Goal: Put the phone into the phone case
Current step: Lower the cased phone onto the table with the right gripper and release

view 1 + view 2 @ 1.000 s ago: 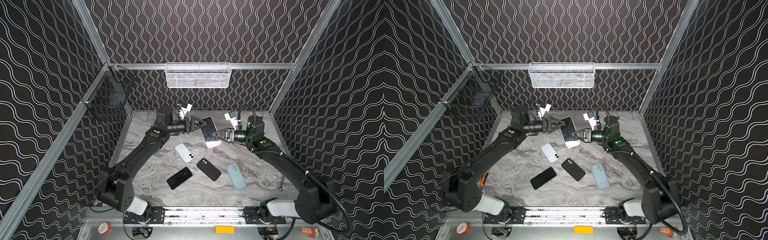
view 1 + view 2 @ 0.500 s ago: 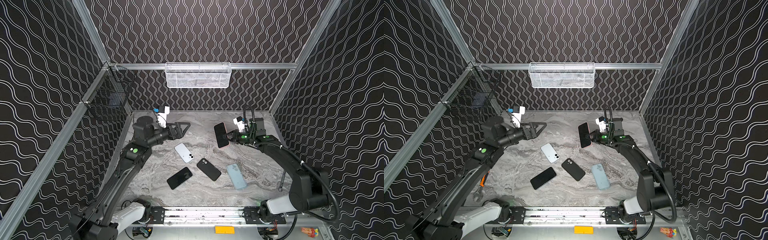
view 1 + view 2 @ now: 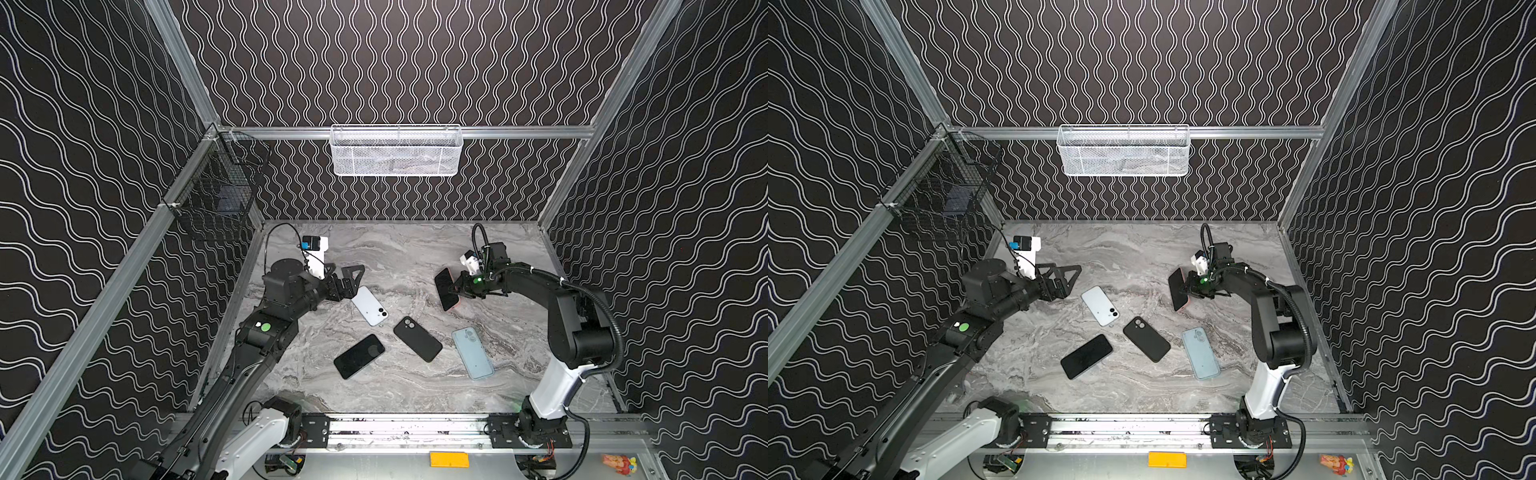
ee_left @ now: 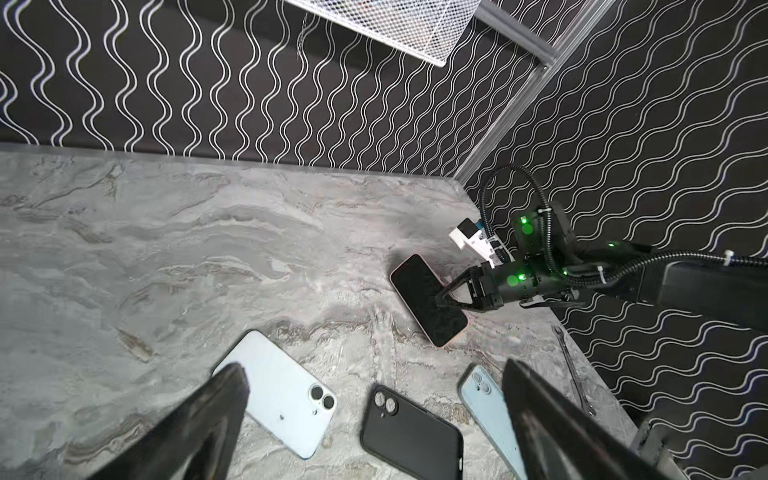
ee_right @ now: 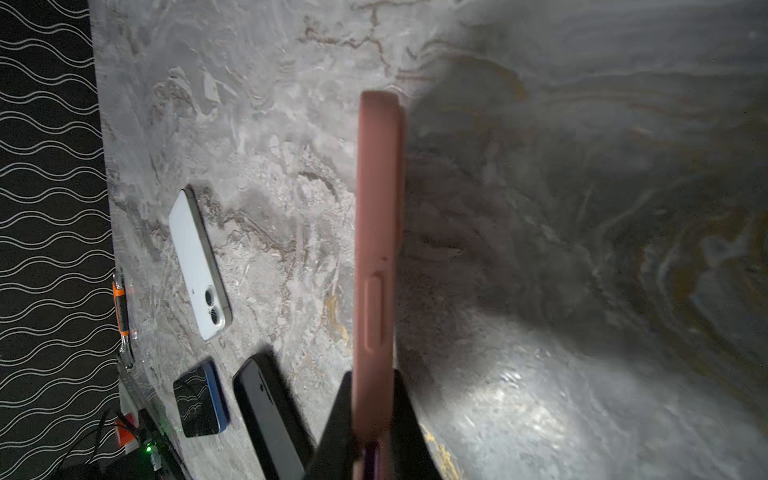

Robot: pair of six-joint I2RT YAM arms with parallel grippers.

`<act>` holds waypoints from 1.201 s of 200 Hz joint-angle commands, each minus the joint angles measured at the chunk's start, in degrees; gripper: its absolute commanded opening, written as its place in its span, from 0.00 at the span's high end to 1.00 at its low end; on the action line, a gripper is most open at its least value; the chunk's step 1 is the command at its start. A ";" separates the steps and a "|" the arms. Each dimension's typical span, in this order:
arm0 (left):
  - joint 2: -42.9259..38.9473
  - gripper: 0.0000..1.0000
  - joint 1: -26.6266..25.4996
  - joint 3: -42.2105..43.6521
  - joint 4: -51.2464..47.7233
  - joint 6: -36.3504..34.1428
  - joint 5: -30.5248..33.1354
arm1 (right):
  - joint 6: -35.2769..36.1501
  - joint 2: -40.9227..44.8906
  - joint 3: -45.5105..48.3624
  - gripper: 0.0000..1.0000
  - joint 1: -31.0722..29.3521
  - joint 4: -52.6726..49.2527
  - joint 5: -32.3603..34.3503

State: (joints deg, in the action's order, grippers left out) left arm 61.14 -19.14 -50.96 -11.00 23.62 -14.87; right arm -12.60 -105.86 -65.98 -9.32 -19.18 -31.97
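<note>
Pink case (image 3: 456, 305), holding the dark-screened phone (image 3: 445, 289), hangs on edge over the right side of the counter (image 3: 415, 257) in both top views, clenched by the right fingers (image 3: 462, 284).

Left wrist view: left fingers (image 4: 224, 399) spread wide, empty, above a white phone (image 4: 274, 390).

Right wrist view: case edge sits straight in the grip. Recommended: tilt flat, lower gently, then release.

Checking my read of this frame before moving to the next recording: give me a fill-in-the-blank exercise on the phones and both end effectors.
The right end effector is shut on a phone that sits in a ___ case.
The left end effector is ___ and holds nothing.
The white phone lies flat with its cameras facing ___.
Missing words: pink; open; up.
</note>
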 commanded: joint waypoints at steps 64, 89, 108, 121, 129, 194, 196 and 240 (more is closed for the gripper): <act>-1.07 0.02 -0.38 0.71 1.07 -2.52 2.30 | -1.46 -4.19 -0.58 0.90 0.16 2.42 3.00; -0.89 0.03 -0.38 0.72 1.14 -2.46 1.84 | -1.39 -4.52 -0.83 0.87 0.18 1.62 5.68; -0.14 0.04 -0.38 0.95 1.62 -2.09 1.05 | -1.48 -3.82 -0.33 0.85 0.35 1.78 6.21; 0.63 0.04 -0.38 0.69 1.94 -1.80 0.41 | -1.37 -3.62 -0.08 0.83 0.61 1.95 6.21; 1.15 0.04 -0.38 0.69 2.20 -1.58 0.13 | -1.35 -3.63 0.18 0.82 0.78 2.04 6.08; 4.80 0.06 -0.11 -0.73 0.92 -0.22 -1.44 | -1.81 -3.90 0.83 0.74 1.88 2.57 6.91; 4.98 0.06 -0.11 -0.83 0.68 -0.23 -1.38 | -1.92 -3.93 0.84 0.74 1.90 2.61 6.98; 7.00 0.06 -0.11 -3.08 -5.76 -0.92 0.37 | -3.56 -2.38 1.52 0.68 1.92 3.50 9.91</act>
State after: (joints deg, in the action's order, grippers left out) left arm 67.70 -19.29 -53.04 -13.13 22.65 -15.44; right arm -14.72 -109.60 -64.66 -7.38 -14.76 -24.95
